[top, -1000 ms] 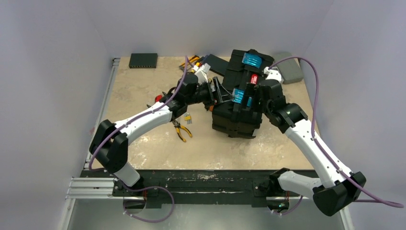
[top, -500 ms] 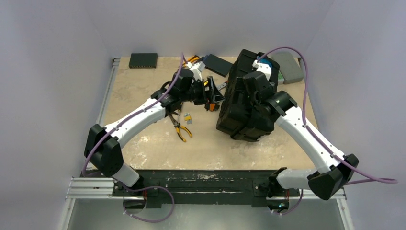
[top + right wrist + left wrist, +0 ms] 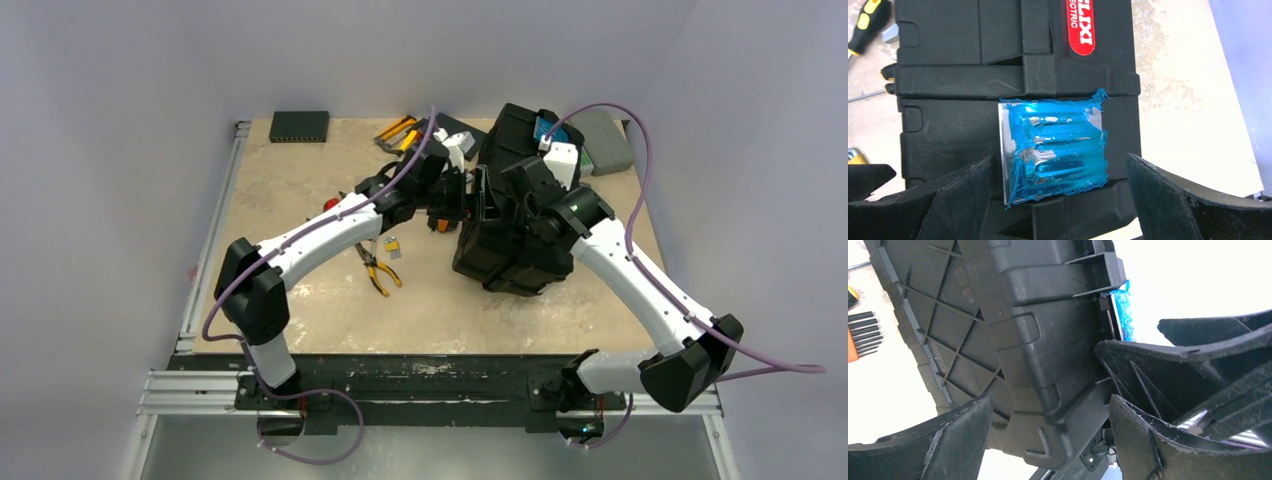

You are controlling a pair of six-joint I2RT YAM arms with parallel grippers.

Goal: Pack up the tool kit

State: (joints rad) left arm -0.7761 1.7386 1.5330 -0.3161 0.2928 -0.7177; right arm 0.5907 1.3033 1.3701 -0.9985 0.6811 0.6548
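L jaws wide astride toolbox (image 3: 1013,340) corner; R jaws wide either side of its blue latch (image 3: 1058,150).

Two white-and-black arms
The left arm (image 3: 318,232) and right arm (image 3: 640,285) are white-shelled with black joints; purple cables (image 3: 600,105) run along both, and the fingers (image 3: 963,440) are matte black.

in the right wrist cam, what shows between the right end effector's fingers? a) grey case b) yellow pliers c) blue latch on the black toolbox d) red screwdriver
c: the blue latch on the black toolbox lies in the gap of the open right end effector.
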